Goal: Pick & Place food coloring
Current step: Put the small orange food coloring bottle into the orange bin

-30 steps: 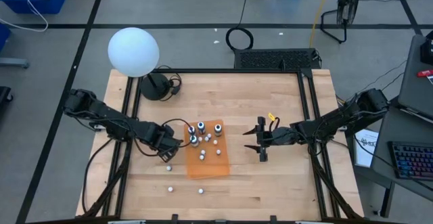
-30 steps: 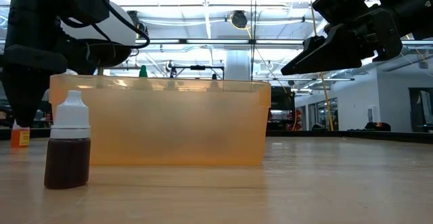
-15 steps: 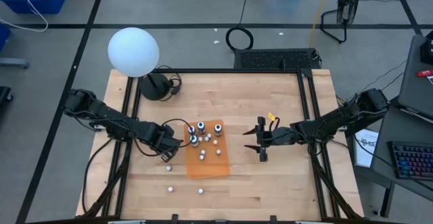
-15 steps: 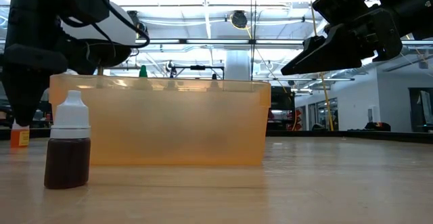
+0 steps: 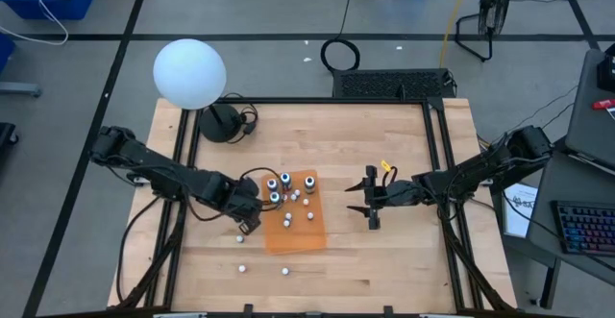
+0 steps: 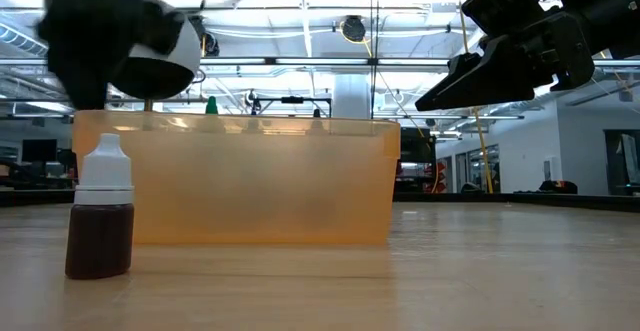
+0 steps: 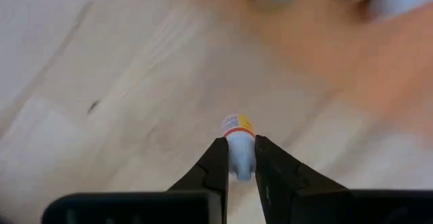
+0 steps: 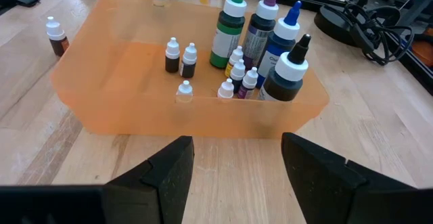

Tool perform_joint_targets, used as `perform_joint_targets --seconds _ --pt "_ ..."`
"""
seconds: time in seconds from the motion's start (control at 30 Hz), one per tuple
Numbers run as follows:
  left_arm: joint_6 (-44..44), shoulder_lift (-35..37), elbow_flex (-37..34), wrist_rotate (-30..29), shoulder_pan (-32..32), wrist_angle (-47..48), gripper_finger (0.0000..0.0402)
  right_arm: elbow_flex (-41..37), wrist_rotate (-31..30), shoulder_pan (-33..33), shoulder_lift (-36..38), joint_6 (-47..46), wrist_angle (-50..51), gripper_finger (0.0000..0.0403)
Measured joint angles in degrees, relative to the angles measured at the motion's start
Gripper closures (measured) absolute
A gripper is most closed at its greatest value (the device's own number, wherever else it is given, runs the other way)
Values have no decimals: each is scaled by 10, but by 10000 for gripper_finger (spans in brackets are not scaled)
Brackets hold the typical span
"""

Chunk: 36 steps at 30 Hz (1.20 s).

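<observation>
An orange translucent bin (image 5: 293, 212) stands mid-table and holds several food coloring bottles (image 8: 237, 68), large and tiny. My left gripper (image 5: 250, 222) hangs just off the bin's left side, shut on a tiny food coloring bottle (image 7: 237, 143) that has a white top and an orange-yellow body. My right gripper (image 5: 370, 199) waits open to the right of the bin, aimed at it. A brown bottle with a white cap (image 6: 100, 221) stands upright on the table near the front. Two more tiny bottles (image 5: 241, 268) (image 5: 285, 271) also stand loose there. My left gripper pinches the tiny bottle's white upper part (image 7: 238, 166) between its two fingers, coming from above and pointing down. The orange-yellow body (image 7: 237, 124) sticks out past the fingertips. The bottle hangs clear of the wooden table.
A large white globe (image 5: 189, 73) on a dark base (image 5: 221, 123) stands at the far left corner. A black frame (image 5: 437, 164) runs round the tabletop. Bare wood lies left of the bin and along the near edge.
My left gripper has shut on the orange-bodied bottle that stood on the table left of the bin. It has risen with the bottle and shifted toward the bin. The bottle is lifted clear of the table. My right arm has kept still.
</observation>
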<state>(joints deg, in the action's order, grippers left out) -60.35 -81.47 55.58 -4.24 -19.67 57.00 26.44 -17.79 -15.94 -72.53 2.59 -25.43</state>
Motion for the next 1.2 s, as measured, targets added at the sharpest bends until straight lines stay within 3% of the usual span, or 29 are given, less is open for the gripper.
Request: perform_joint_targets --seconds 0.33,0.77,1.2 --pt "72 -23 185 -104 -34 4 351 0 -1 1 0 0 0 190" --pt "184 -235 246 17 18 54 351 0 -1 2 0 -4 -5 190" --pt "215 -282 246 15 32 22 351 0 0 2 0 -3 2 190"
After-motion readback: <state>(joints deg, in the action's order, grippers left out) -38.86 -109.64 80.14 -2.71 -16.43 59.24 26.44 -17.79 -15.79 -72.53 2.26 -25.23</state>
